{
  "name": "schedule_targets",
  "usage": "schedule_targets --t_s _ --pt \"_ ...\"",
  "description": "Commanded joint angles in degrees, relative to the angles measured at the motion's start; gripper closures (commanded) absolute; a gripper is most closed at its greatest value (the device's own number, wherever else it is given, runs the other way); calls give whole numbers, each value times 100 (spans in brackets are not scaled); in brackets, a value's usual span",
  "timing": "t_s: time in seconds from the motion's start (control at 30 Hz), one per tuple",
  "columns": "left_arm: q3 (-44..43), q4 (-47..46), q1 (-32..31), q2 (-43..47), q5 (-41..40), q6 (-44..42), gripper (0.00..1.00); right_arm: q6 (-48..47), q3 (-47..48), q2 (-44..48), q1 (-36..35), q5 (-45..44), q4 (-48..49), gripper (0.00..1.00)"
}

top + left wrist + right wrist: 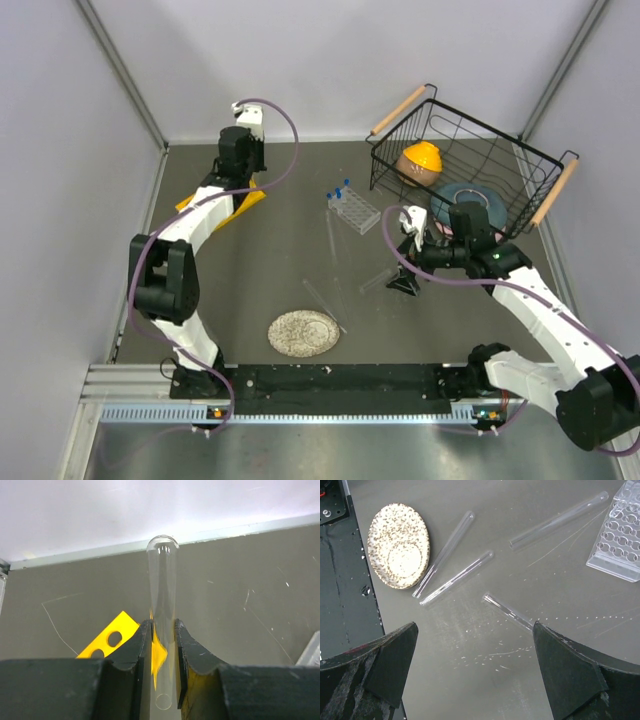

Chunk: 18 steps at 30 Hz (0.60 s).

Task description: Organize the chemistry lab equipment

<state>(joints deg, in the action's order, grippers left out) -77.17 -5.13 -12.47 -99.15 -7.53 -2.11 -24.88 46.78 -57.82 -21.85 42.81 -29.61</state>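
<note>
My left gripper (162, 630) is shut on a clear test tube (162, 575), whose rounded end points away from the camera. It hangs above the yellow tube rack (112, 637), which lies at the back left (250, 197). My right gripper (474, 626) is open over the table's middle (402, 258) with nothing between its fingers. Several test tubes lie loose below it: one (507, 611) runs under the right finger, two (445, 555) (457, 577) lie beside the disc and one (560, 520) is further off. The small clear rack (352, 207) holds blue-capped vials.
A round speckled disc (303, 333) lies near the front edge. A black wire basket (510, 165) with dishes stands at the back right, close behind the right arm. Walls close in the left, back and right sides.
</note>
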Motion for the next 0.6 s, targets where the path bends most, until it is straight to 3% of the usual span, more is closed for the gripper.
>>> schedule_targets --t_s 0.0,0.57 --pt "-325 -1173 131 -121 -144 -97 98 -69 24 -80 66 202 166 1" --pt "-282 -1597 350 -640 -38 -211 97 -148 147 -388 66 158 25 1"
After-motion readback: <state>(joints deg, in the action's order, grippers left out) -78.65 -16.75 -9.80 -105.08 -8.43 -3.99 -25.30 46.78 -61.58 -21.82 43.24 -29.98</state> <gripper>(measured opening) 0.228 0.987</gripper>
